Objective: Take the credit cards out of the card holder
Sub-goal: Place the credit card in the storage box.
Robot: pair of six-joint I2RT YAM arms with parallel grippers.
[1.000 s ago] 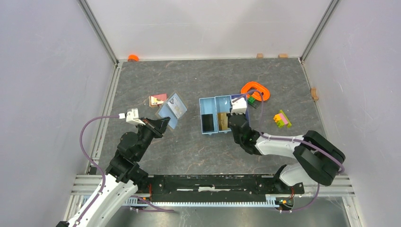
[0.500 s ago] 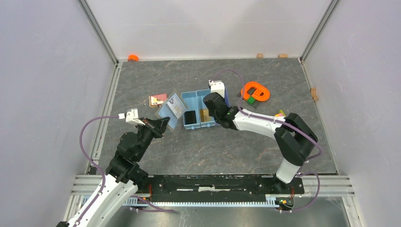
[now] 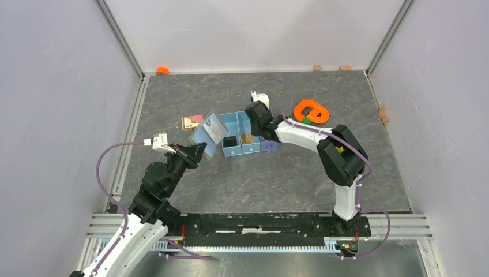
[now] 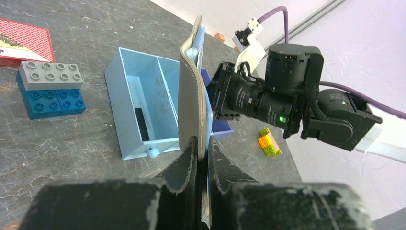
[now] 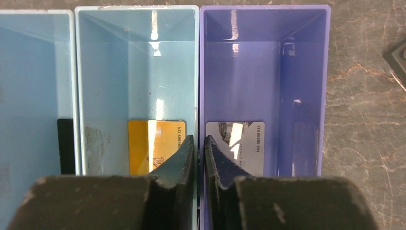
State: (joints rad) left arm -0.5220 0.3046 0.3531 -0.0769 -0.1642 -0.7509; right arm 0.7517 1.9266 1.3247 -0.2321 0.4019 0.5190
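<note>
Two cards point(image 5: 237, 143) lie in the tray point(image 5: 263, 7), flanking the divider point(image 5: 197, 86) that narrow right fingers point(image 5: 181, 163) straddle; left fingers point(image 4: 184, 165) pinch the holder point(image 4: 191, 96) upright.

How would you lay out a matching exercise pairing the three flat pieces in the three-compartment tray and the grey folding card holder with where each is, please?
Things:
1. black flat rectangular piece
2. yellow-orange flat numbered card
3. silver-grey flat numbered card
4. grey soft folding card holder

Places:
A. purple compartment
B. held upright in the left gripper
C. middle light-blue compartment
D. end light-blue compartment

Pairs: 1-D, 2-C, 3-A, 4-B.
</note>
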